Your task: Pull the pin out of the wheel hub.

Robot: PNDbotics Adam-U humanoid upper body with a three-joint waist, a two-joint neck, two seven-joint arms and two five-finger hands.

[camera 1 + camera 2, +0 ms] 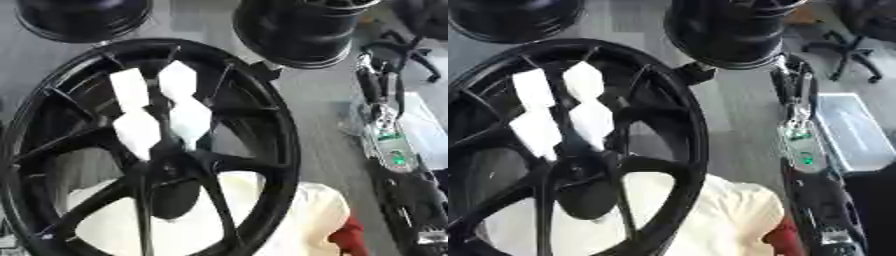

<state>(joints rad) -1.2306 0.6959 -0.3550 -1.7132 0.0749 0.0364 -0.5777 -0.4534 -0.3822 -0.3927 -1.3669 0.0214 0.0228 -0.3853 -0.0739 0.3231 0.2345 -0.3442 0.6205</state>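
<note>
A large black spoked wheel point(262, 130) fills the left of both eye views, and its hub point(168, 172) sits low in the middle. I cannot make out a pin at the hub. Several white blocks point(179, 80) show between the upper spokes. My right arm point(802, 150), with a green light on it, runs up the right side beside the rim without touching it. My right hand point(789, 75) is dark and slim at the arm's far end, close to another black rim. My left hand does not show.
Two more black rims stand at the back, one at the left point(83, 17) and one at the centre right point(302, 30). A cream cloth point(737, 210) lies under the wheel, with something red point(350, 235) beside it. A grey case point(850, 130) and an office chair point(850, 45) are at the right.
</note>
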